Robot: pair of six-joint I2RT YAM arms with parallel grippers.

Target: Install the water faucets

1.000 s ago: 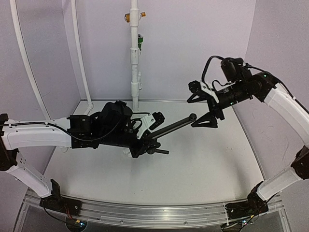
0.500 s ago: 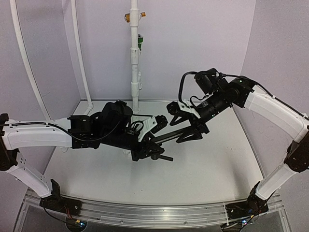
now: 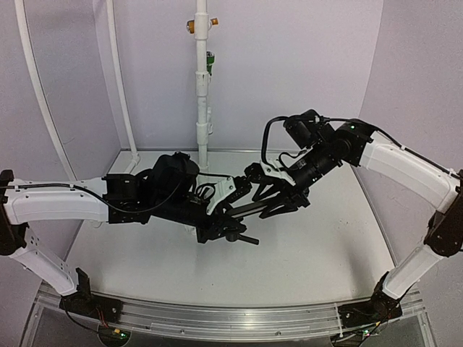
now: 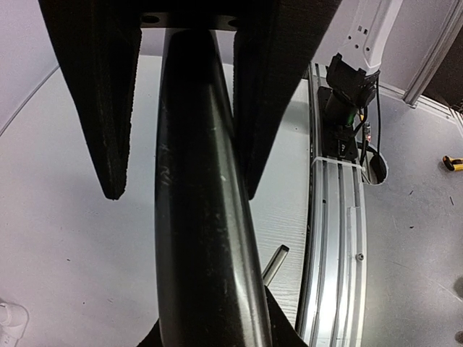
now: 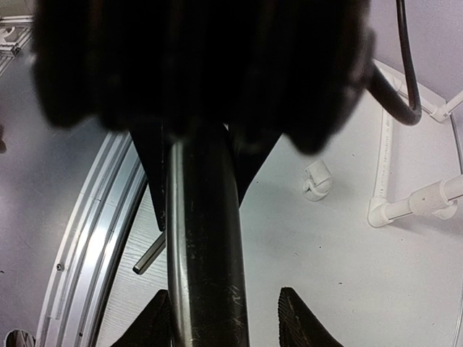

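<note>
Left gripper (image 3: 231, 207): clamped on the stem of the black tap (image 3: 244, 210), holding it off the table (image 3: 318, 253).
Right gripper (image 3: 264, 194): fingers sit either side of the same stem, farther along. They are not pinching it yet, only closing on it.
Tap position: in the air at mid-table, between the two grippers, with the stem slanting up towards the right arm.
Top view only: both arms meet nose to nose. A short crossbar (image 3: 244, 237) juts out below the left gripper. A tall white pipe (image 3: 202, 94) stands at the back wall.
Left wrist only: the flat, matte, wedge-shaped fingers (image 4: 94, 94) are sharp here, with the stem running down between them. A ribbed aluminium rail (image 4: 334, 217) lies along the table edge.
Right wrist only: the upper half is a dark blur. White pipe fittings (image 5: 316, 181) lie on the table beyond.
Tap look: a round, glossy black rod, finely scratched, with a bright highlight along one side.
Both wrist views: a short grey bar (image 4: 275, 263) pokes out beside the stem. Where it attaches is not visible.
</note>
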